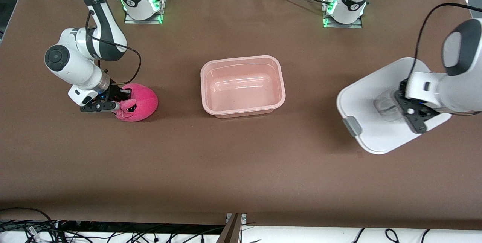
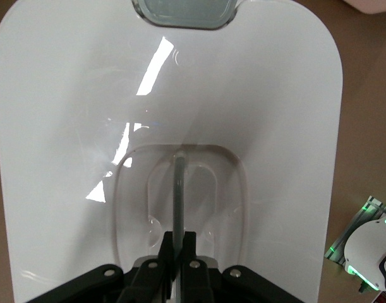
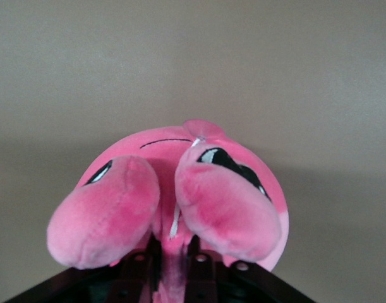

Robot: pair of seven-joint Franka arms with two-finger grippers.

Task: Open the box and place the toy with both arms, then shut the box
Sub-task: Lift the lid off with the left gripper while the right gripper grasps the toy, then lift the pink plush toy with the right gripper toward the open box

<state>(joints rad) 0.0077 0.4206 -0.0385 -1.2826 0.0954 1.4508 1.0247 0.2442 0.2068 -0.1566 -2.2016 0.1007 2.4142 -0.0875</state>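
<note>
The pale pink tub of the box sits open in the middle of the brown table, with nothing inside it that I can see. Its white lid is off and held toward the left arm's end of the table, tilted, well apart from the tub. One grey clip shows on the lid's edge facing the tub, and in the left wrist view the same grey clip shows at the lid's end away from the gripper.

The left gripper is on the lid's clear recessed handle. From its own wrist camera the black fingers are drawn together on the thin upright rib of that handle, so it is clamped on the lid.

Toward the right arm's end of the table, the pink plush toy rests on the cloth, well apart from the tub. The right gripper is down at the toy's side, right against it. In the right wrist view the toy fills the frame just in front of the gripper, its dark eyes and two rounded pink lobes showing, with a fold of pink plush between the closing fingers.
</note>
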